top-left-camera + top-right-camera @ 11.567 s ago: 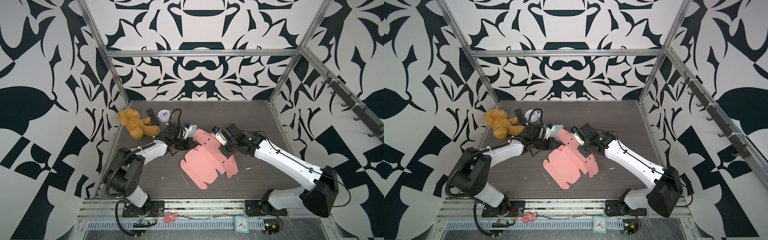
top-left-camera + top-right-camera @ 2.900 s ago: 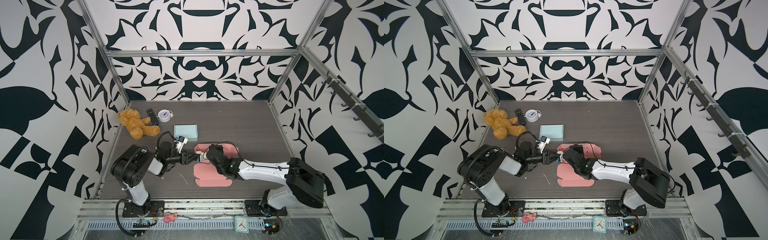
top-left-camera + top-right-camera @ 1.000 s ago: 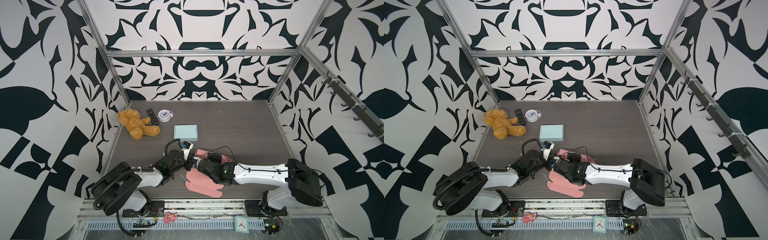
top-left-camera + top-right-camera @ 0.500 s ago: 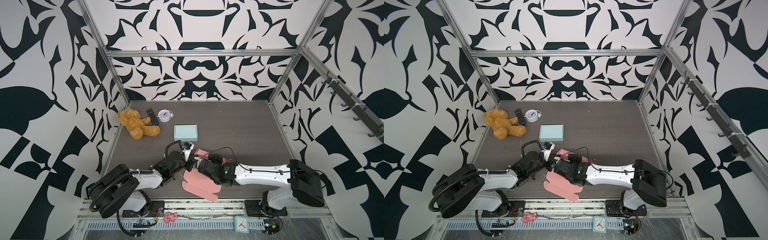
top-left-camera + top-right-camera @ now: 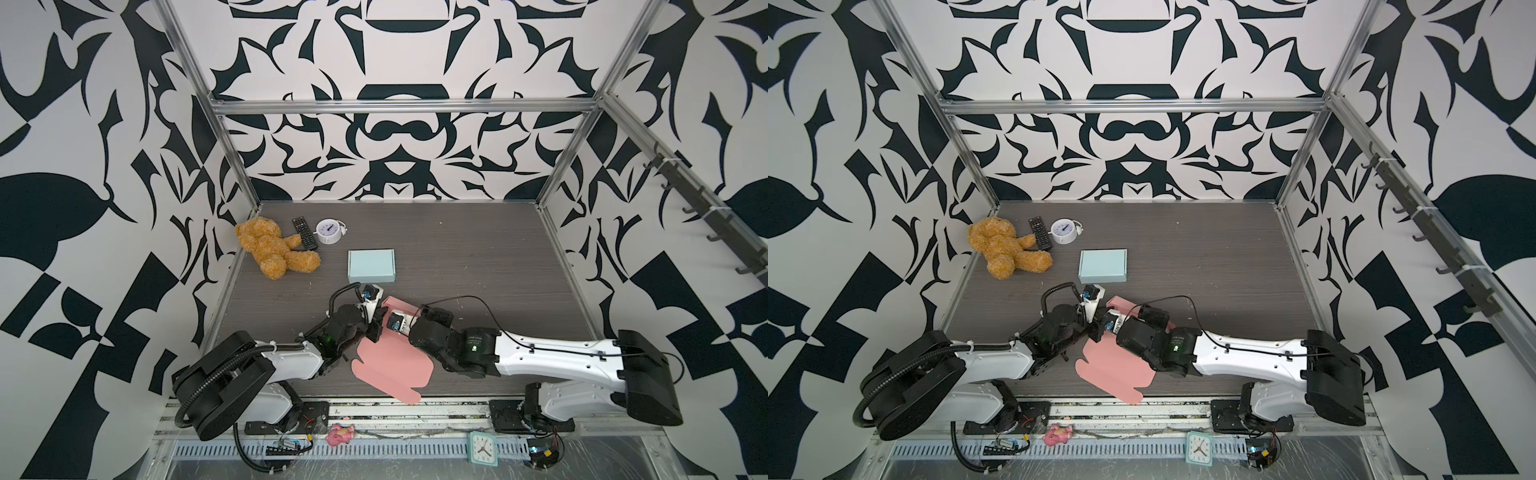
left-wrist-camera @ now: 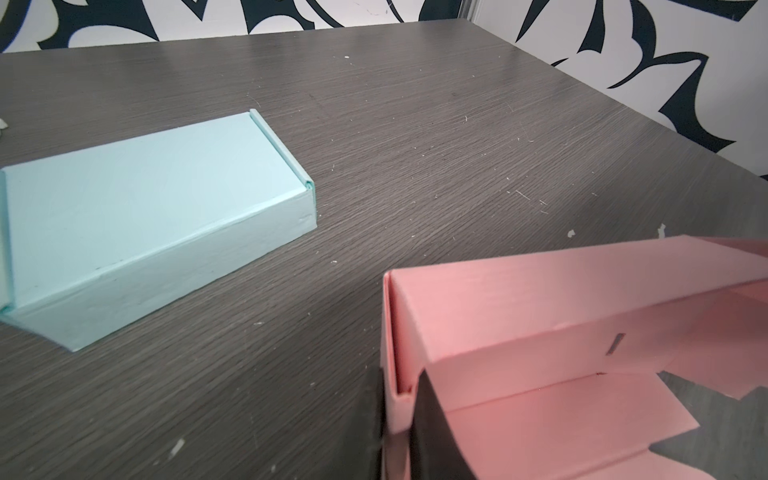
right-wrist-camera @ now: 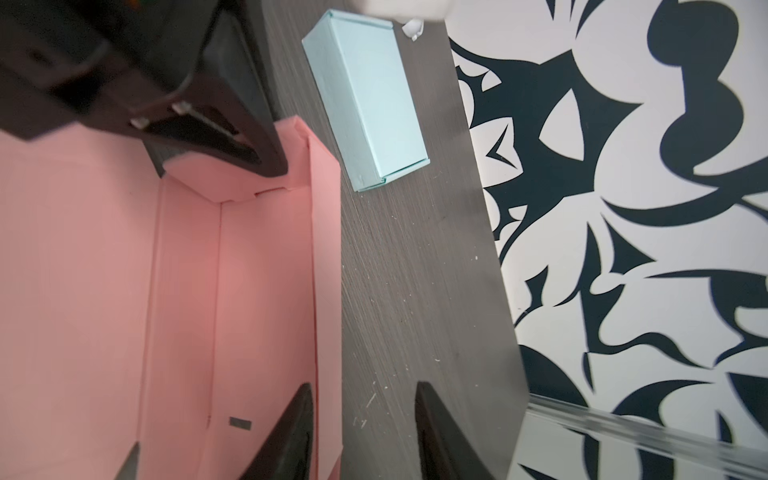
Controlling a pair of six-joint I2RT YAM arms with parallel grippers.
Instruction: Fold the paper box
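Pink box [image 5: 390,365] — middle hidden in both top views; left claw [image 6: 401,436] cut off by wrist-view edge.

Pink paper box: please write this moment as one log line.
pink box: partly folded, lid open | left gripper: shut on end wall | right gripper: open, at side wall

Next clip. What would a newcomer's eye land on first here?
The pink paper box, half folded near the front of the table, where both arms meet: the left gripper pinches its corner, the right gripper stands open astride a wall. Behind it sits a closed light-blue box, and a teddy bear lies in the far left corner.
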